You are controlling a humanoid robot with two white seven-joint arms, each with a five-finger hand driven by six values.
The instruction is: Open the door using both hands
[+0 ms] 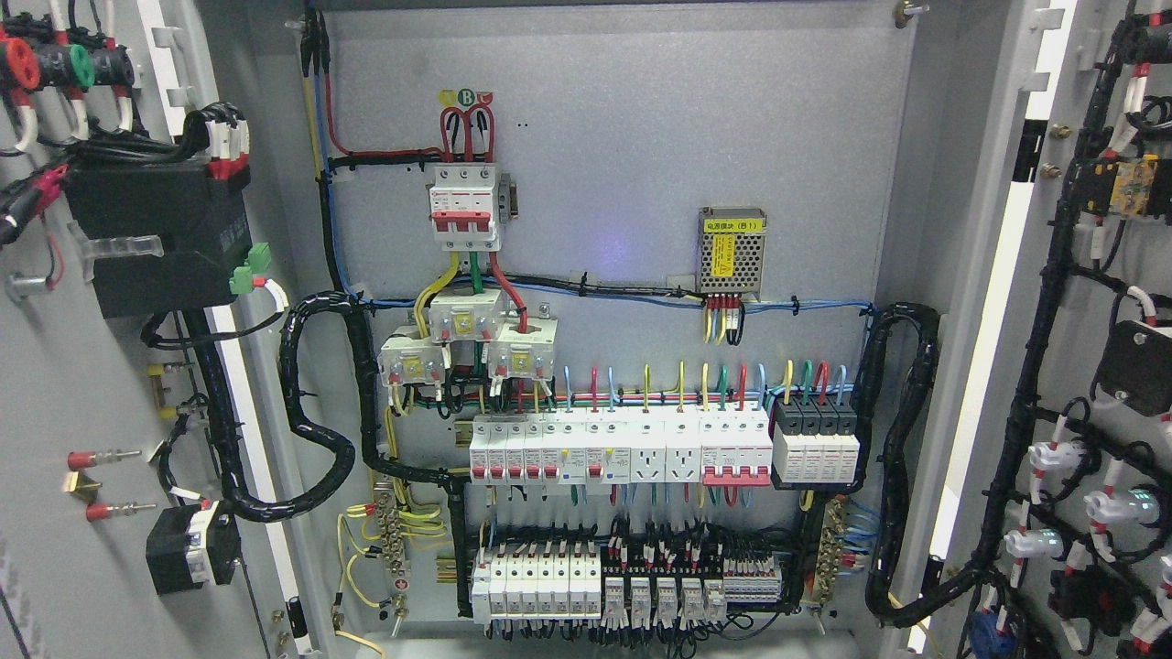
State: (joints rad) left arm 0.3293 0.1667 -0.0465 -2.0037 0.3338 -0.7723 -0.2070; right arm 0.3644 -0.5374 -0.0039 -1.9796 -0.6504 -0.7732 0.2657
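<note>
The electrical cabinet stands open. Its left door (55, 384) is swung out at the left edge, its inner face showing wiring and a black box (156, 233). Its right door (1099, 275) is swung out at the right edge, with black cable looms and white lamp backs on it. Between them the grey back panel (623, 156) is fully exposed. Neither of my hands or arms shows in the head view.
On the panel sit a red-and-white main breaker (465, 206), three current transformers (467, 343), a small power supply (732, 252), a row of breakers and sockets (659, 447), and relays and terminals (623, 581) at the bottom. Thick black cable looms (316, 403) run to both doors.
</note>
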